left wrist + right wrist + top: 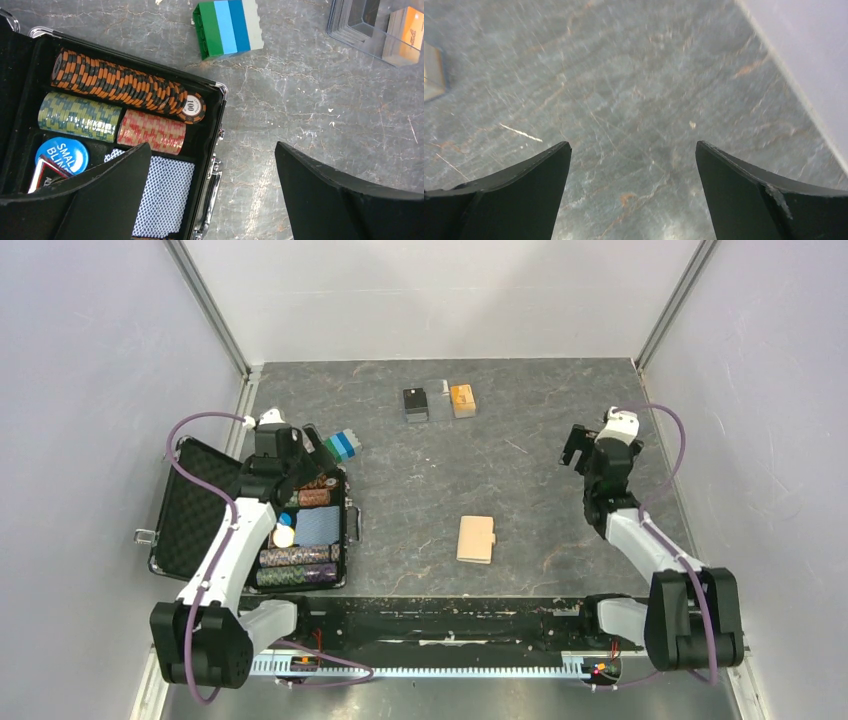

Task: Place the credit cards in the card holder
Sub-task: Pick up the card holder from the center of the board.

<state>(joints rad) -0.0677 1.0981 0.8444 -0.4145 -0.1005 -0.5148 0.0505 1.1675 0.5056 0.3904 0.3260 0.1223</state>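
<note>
The card holder (476, 539), a closed tan wallet with a small snap tab, lies flat near the front middle of the table. No credit cards show in any view. My left gripper (316, 443) (212, 150) hovers open over the right edge of the chip case, far left of the card holder, with nothing between its fingers. My right gripper (575, 451) (631, 145) hangs open above bare table at the right, well behind and to the right of the card holder, also holding nothing.
An open black chip case (195, 505) (221, 91) with chip rows and a blue card deck lies at the left. A green-blue brick stack (343, 445) (228, 28) stands beside it. At the back sit a small black box (415, 403) and an orange clear-lidded box (462, 400) (404, 31).
</note>
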